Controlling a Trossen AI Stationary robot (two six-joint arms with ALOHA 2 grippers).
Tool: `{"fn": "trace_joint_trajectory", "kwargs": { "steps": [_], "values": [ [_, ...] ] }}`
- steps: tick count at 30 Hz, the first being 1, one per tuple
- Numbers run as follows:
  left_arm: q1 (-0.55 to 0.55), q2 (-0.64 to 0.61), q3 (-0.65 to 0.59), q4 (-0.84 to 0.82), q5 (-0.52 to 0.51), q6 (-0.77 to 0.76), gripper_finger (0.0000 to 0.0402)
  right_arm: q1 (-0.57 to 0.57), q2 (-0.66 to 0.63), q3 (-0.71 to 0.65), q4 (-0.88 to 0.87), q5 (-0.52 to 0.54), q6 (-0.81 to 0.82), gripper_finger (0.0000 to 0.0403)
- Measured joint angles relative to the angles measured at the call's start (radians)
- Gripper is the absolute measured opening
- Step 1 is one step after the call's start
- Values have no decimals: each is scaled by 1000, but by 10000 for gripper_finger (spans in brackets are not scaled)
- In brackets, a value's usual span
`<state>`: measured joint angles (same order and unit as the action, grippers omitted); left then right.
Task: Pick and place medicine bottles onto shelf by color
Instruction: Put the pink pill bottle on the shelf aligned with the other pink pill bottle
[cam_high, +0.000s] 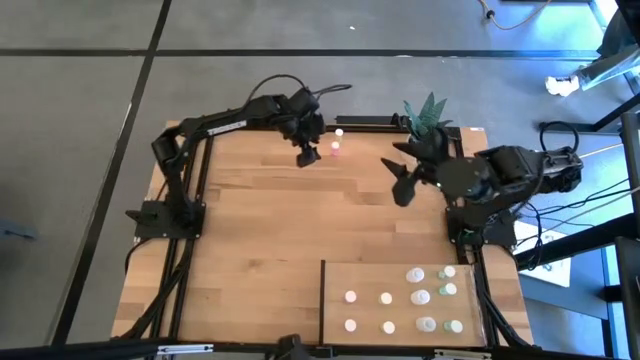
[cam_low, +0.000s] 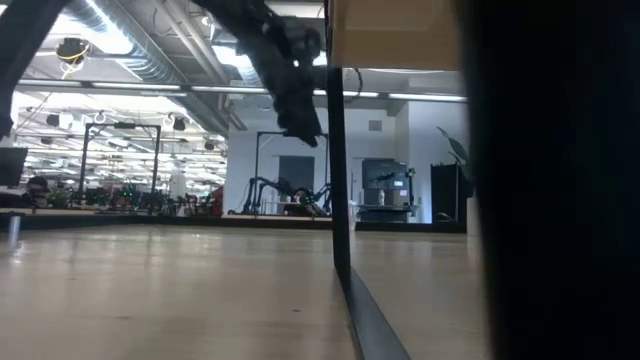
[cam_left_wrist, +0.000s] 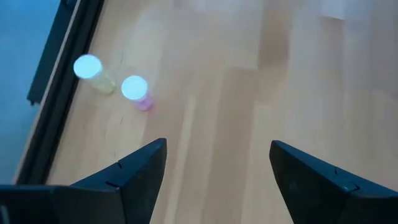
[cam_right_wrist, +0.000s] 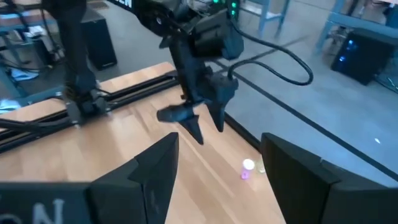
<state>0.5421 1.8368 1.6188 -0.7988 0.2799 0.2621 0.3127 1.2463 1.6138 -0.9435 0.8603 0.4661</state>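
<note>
Two medicine bottles stand upright on the tabletop near the far edge: a pale yellow one (cam_left_wrist: 88, 68) (cam_high: 338, 132) and a pink one (cam_left_wrist: 135, 89) (cam_high: 336, 150) (cam_right_wrist: 247, 168). My left gripper (cam_left_wrist: 217, 168) (cam_high: 307, 155) (cam_right_wrist: 199, 121) hovers open above the table just to the left of them, tilted downward, with nothing between its fingers. My right gripper (cam_right_wrist: 217, 168) (cam_high: 400, 180) hangs open high over the table's right half, facing the left gripper and the bottles. The shelf (cam_high: 400, 280) stands raised above the table at the near right, and several bottles (cam_high: 418, 297) stand on it.
A green plant (cam_high: 425, 115) stands at the far right corner, close behind my right arm. A dark rail (cam_left_wrist: 56, 81) runs along the far edge just behind the two bottles. In the low view the shelf's dark edge (cam_low: 340, 180) rises upright.
</note>
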Motion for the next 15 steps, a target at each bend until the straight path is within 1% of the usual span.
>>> {"fn": "trace_joint_trajectory", "kwargs": {
  "steps": [4,7,11,13,15],
  "values": [
    [5,56,0,54,-8,-96,279,-47,17,0,6,-23,0,228],
    [4,76,0,68,-3,-118,279,-79,22,0,6,-24,0,228],
    [12,81,0,69,11,6,279,-114,23,0,5,-24,-23,228],
    [36,83,0,63,49,56,279,-128,23,0,5,-26,-45,228],
    [68,83,0,52,99,78,279,-144,23,0,5,-67,-59,228]
  ]
}}
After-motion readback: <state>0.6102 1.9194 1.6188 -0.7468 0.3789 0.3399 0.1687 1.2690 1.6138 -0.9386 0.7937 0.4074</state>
